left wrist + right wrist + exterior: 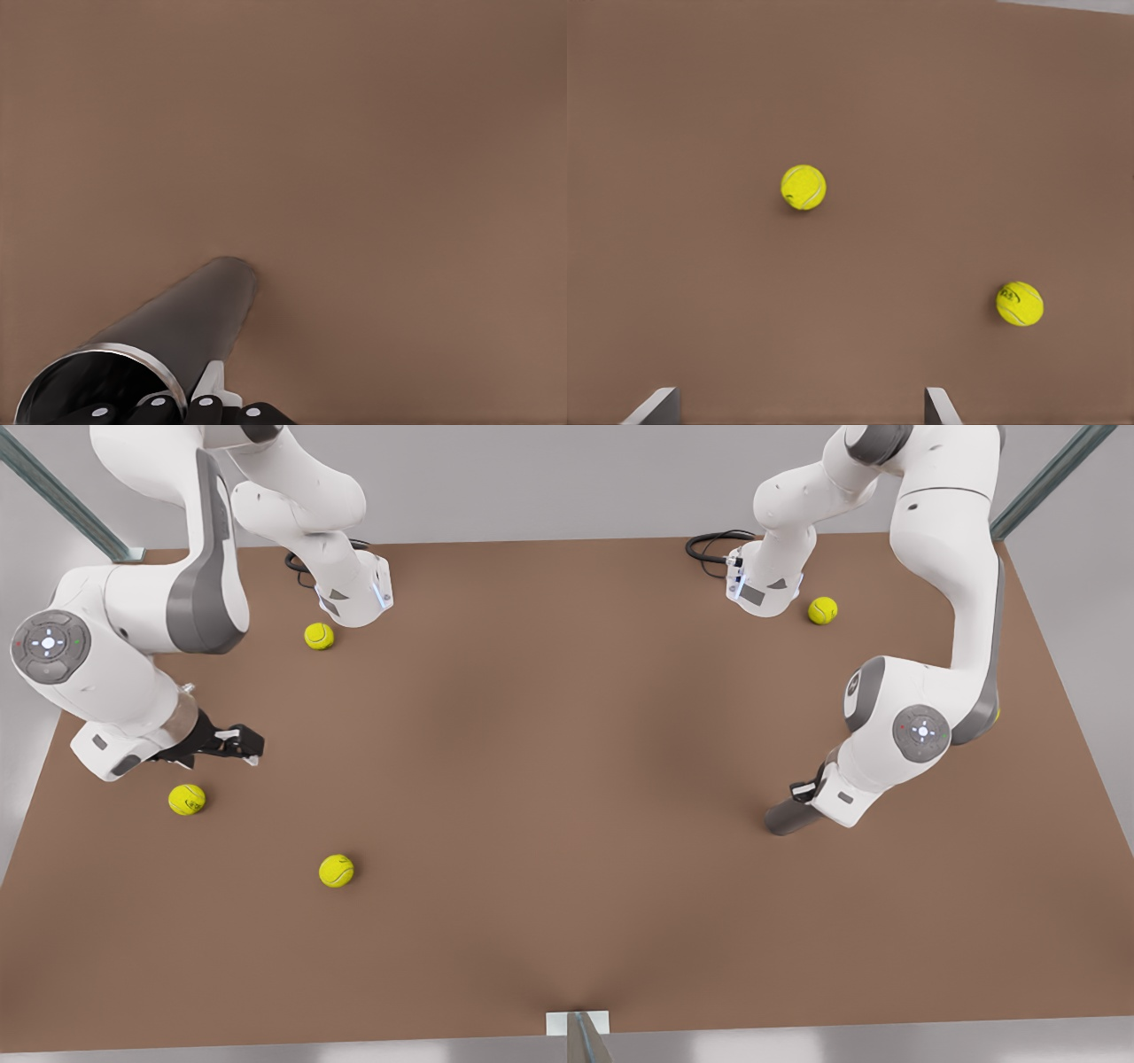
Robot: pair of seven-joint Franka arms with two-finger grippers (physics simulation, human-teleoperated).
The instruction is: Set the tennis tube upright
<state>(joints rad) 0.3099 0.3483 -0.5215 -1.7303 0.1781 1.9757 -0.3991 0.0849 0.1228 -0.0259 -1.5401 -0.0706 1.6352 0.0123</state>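
Near the table's [567, 717] edge on the front view's right: left gripper [808, 790] low over the brown surface, jaws closed on the tube [787, 819]. Seen from the left wrist view, gripped at the silvery rim of the tube [177, 328], open end nearest the camera, grey body slanting away and down toward the table [399, 177]. Tilted, not upright; far end at or just above the surface, contact impossible to confirm.

Toward the edge on the front view's left: right gripper [246, 748] hovering above the table, jaws wide open and holding nothing, pale fingertips [656, 405] well apart in the right wrist view. Just below it in the front view, one ball [187, 799]; farther toward the near edge, a second ball [337, 871]. Both balls on bare table in the right wrist view, one [803, 187] farther from the fingers than the other [1020, 304].

By the far edge, a third ball [319, 636] beside one arm base and a fourth ball [823, 610] beside the other, well apart from the tube.
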